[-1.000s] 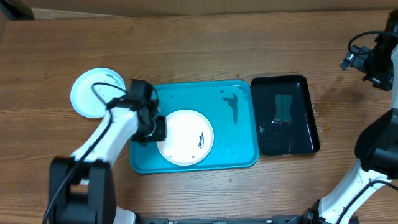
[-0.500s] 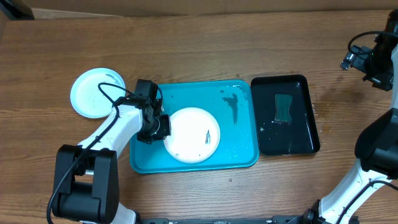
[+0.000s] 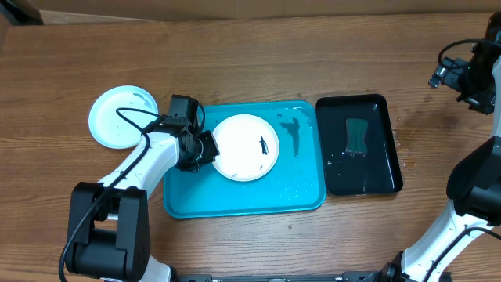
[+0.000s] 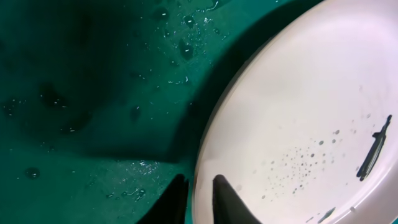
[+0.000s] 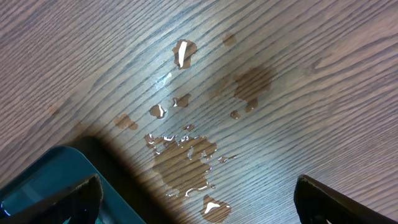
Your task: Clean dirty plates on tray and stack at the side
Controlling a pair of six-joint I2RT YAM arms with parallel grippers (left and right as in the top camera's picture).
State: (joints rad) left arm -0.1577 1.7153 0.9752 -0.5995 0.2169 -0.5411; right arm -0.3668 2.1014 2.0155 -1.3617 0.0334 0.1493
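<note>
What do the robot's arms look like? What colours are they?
Both arms have smooth white tube-shaped parts with black joints. The left arm ends in a black left gripper, and a thin black cable loops over it. The right arm is black at the top, with looping black wires too. Its fingers look dark and flat.

The tray lies mid-table. One plate lies in its rear half. A second plate lies on the table toward the left edge. A narrower tray lies just right of the tray, holding a sponge.
</note>
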